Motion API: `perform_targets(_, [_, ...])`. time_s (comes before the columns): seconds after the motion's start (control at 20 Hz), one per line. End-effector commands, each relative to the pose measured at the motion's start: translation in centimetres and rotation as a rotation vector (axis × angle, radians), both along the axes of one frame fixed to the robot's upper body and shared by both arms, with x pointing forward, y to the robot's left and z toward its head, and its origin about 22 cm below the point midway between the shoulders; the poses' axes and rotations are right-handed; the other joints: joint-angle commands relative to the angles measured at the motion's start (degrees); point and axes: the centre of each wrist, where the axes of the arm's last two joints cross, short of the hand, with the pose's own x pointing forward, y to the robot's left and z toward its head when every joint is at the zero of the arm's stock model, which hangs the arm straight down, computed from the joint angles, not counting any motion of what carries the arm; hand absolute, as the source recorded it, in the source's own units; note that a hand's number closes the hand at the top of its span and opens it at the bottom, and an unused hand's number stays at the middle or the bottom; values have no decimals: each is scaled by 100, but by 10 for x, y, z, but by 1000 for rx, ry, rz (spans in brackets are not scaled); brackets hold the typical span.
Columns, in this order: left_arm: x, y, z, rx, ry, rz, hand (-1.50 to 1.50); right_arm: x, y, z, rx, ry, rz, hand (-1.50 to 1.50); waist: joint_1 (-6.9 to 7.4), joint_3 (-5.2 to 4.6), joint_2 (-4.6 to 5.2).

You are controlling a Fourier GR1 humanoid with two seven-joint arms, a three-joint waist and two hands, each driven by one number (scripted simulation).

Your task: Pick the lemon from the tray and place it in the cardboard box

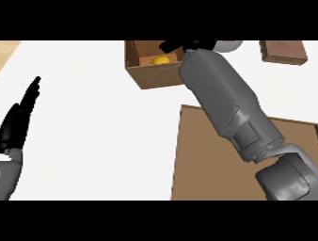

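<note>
The lemon (160,60) lies inside the cardboard box (153,75). The right hand (182,45) hovers over it, its fingers' state unclear. The left hand (19,120) rests with straight fingers beside the tray (200,160).

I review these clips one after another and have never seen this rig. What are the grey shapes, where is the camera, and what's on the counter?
The camera sits at the robot's head, looking steeply down at a white counter. The grey shapes are its forearms, each ending in a black hand. The left hand rests open near the left edge. The right hand reaches over a cardboard box; its fingers are mostly hidden. A yellow lemon lies inside the box. Below lies a brown tray, and a brown block sits top right.
</note>
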Motion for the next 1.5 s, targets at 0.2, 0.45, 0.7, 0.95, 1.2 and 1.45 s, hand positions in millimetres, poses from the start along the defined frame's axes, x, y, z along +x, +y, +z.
perform_targets(0.2, [-2, 7, 6, 0, 2, 2, 0, 0, -7, -3, 97, -259, -64, -150, -97, 12, -66])
perform_targets(0.45, [-13, 22, -13, 4, 16, 57, 0, 4, -17, 14, 186, -356, -69, -150, -339, 5, -146])
perform_targets(0.7, [-26, 15, -15, -3, 36, 83, 0, 0, -30, -4, 273, -397, -70, -150, -474, 10, -243])
perform_targets(0.95, [-25, 31, -14, -6, 60, 130, 0, -12, -40, -20, 285, -343, -64, -150, -760, 4, -353])
perform_targets(1.2, [-44, 53, -10, 16, 67, 149, 0, -26, -99, -32, 237, -330, -79, -150, -908, 4, -404])
perform_targets(1.45, [-45, 47, -33, -4, 72, 175, 0, -70, -119, -50, 237, -274, -15, -150, -949, -1, -384])
